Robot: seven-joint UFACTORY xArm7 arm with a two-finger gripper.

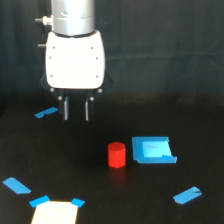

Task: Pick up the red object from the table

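Bottom edge first: pale tan patch (55, 214) at lower left, cut off by the frame, blue tape tabs at its top corners. One blue tape strip (16, 185) to its upper left, another strip (187, 195) at lower right. All on the black table (100, 200).

Centre of frame: the red object (116, 154), standing upright, a short stubby faceted prism, free on the table, nothing touching it. Just beside it on the right, flat blue square piece (152, 150), small gap between the two as far as I can tell.

Further back, upper left of centre: gripper (76, 110) under a white housing and silver wrist. Two thin dark fingers hang down, parted with a clear gap, nothing between them. Gripper sits up and left of the red object, well apart from it, not yet over it. Small blue tape bit (46, 113) to the left of the fingers.

Risks, judged from here:
- Finger gap looks only a little wider than the red object; a slightly off-centre descent could put a fingertip on its top and tip or shove it.
- Blue piece is close on the right side; a finger coming down there may catch on it or drag it.
- Stubby shape may roll away if knocked over.

Hard to see: frame is blurry, fingertips dark on the dark table, so their height above the surface is unclear. Arm above the wrist is cut off at top. Facets on the red object visible.
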